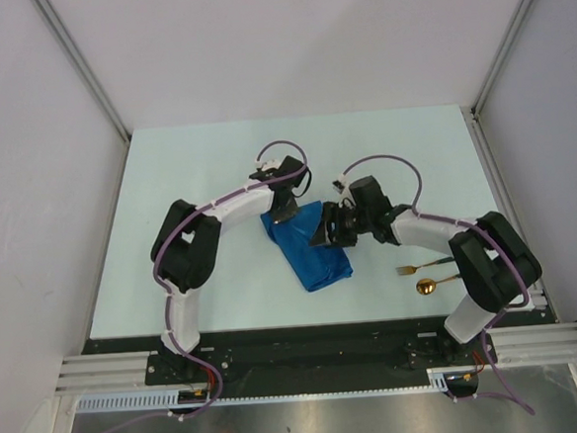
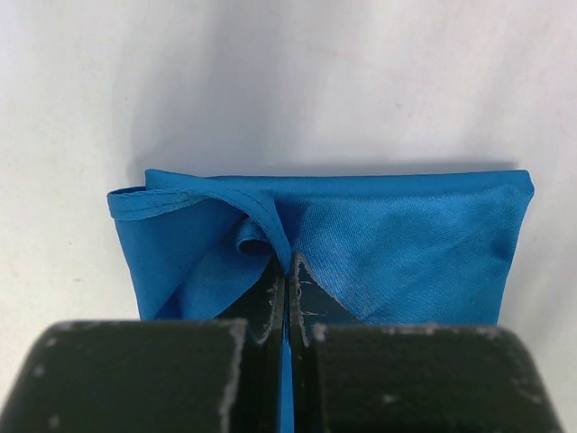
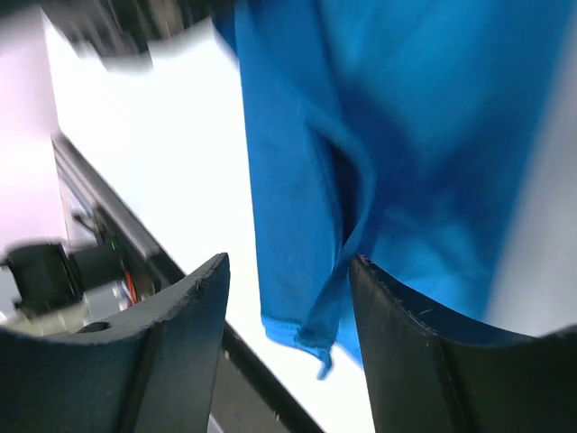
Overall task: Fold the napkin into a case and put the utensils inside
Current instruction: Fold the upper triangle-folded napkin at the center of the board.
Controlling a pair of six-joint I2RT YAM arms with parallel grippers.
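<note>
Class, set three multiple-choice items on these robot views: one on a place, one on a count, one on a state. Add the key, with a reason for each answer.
1. Where do the fork and spoon lie relative to the napkin?
A. on top of it
B. on the table to its right, beside the right arm
C. beyond its far end

2. How many utensils are in view?
A. two
B. three
C. five

3. The left end effector is:
A. wide open
B. shut on nothing
C. shut on the napkin

Key:
1 B, since the top view shows both on bare table near the right arm.
2 A, since there is one fork and one spoon.
3 C, since the left wrist view shows its fingers closed with blue cloth pinched between them.
</note>
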